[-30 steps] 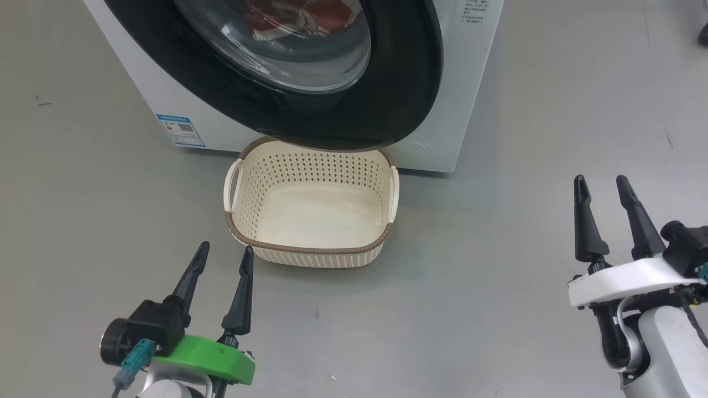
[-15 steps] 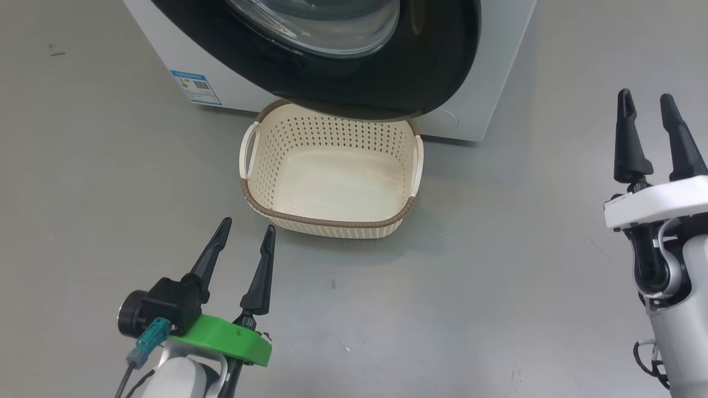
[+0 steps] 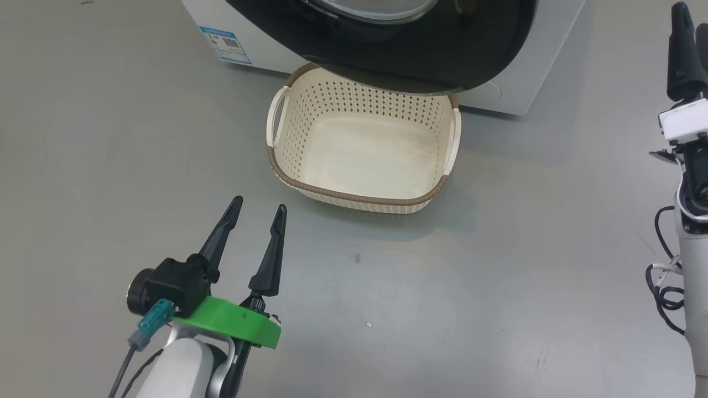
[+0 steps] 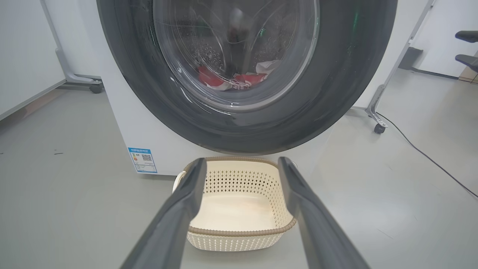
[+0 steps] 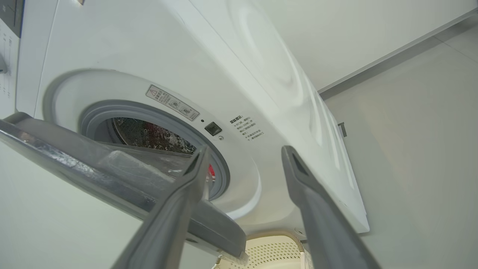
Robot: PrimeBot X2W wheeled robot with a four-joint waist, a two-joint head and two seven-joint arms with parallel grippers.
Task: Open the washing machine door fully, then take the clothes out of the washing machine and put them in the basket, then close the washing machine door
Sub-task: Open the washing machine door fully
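Washing machine door (image 3: 420, 61) ajar, not fully open. Red-white clothes (image 4: 224, 80) lie in the drum (image 5: 149, 132). Basket (image 3: 354, 197) empty under the door's edge, so full opening, unloading & closing are all left. Left end effector (image 3: 260, 204) hovers low, jaws wide, empty, basket just ahead. Right end effector (image 5: 246, 149) raised, wide, empty, door's inner face ahead-left of it.

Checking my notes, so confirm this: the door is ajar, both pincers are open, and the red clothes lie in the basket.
Not quite: the basket is empty; the left wrist view shows the clothes in the drum, behind the door. The rest holds.
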